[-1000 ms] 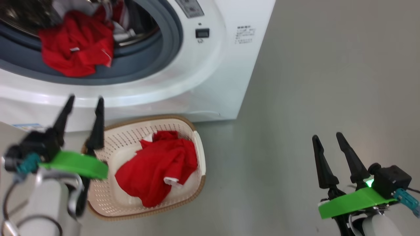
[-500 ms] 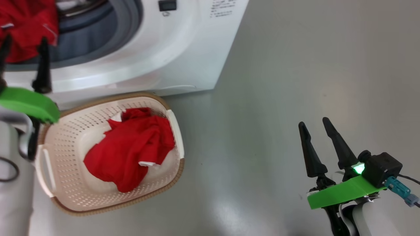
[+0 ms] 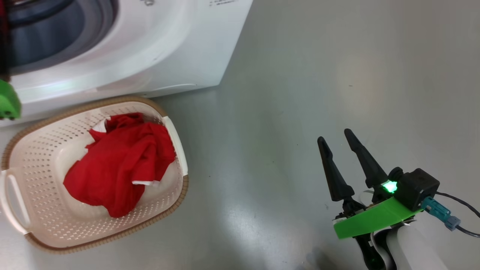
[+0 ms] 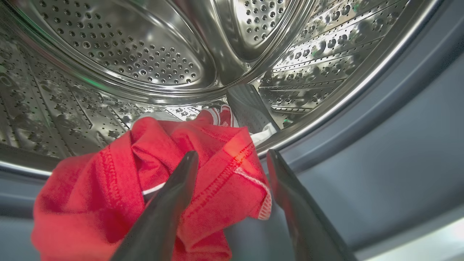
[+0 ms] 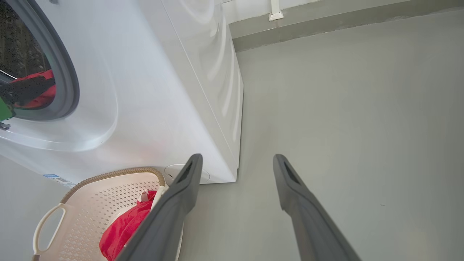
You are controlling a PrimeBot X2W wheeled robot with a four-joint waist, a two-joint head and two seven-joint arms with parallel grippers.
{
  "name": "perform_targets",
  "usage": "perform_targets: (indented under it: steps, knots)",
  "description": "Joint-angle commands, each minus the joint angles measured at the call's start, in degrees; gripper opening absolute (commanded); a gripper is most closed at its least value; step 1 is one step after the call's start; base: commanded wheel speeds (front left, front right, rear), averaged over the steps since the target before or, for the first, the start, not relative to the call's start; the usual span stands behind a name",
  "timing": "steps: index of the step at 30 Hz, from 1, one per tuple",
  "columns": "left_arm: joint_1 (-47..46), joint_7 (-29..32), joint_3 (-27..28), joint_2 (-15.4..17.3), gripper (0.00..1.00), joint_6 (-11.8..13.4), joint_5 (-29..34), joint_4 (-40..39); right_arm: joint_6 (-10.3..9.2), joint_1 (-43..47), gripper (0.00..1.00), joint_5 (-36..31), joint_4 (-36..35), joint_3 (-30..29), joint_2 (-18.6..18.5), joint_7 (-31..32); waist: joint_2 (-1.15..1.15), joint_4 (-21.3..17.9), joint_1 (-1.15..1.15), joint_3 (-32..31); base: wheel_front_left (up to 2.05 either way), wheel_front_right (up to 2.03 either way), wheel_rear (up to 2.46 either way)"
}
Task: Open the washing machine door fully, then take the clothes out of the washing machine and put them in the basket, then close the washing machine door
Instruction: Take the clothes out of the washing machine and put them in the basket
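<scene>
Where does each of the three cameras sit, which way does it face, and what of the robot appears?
Head view: sits high, faces down at the floor, the basket and the washing machine; the right gripper shows, open.
Left wrist view: at the machine's opening, faces the steel drum and red clothes; left gripper open.
Right wrist view: above the floor, faces the washing machine's corner; own open fingers show.
Head and right wrist views share the basket.
</scene>
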Motion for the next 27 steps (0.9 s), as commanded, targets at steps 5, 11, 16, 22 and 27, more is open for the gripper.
perform_targets:
  steps: [5,11,16,22,27]
  knots:
    - [-2.33,-0.28,1.23,5.31,1.00,1.51,1.31,0.93,0.42,-0.37,1.00,0.77,-1.75,2.26,-0.16,-0.36,0.00,-1.41,0.00,1.71,0.00,0.00,0.00]
    - [-3.77,-0.28,0.53,6.51,1.00,1.30,1.73,4.10,0.42,-0.29,1.00,0.92,-2.14,2.29,-0.16,-0.36,0.00,-2.06,0.00,2.26,0.00,0.00,0.00]
    - [-4.72,-0.28,-0.02,6.72,1.00,0.92,1.43,4.77,0.42,-0.52,1.00,1.04,-2.32,2.29,-0.16,-0.36,0.00,-2.21,0.00,2.44,0.00,0.00,0.00]
    - [-4.78,-0.28,-0.94,6.70,0.24,0.59,1.25,5.89,0.42,-0.55,1.00,1.21,-2.50,2.32,-0.16,-0.36,0.00,-2.15,0.00,2.16,0.00,0.00,0.00]
    - [-4.91,-0.28,-1.40,6.62,0.00,0.41,0.79,6.66,0.42,-0.54,1.00,1.21,-2.39,2.32,-0.16,-0.36,0.00,-1.90,0.00,1.64,0.00,0.00,0.00]
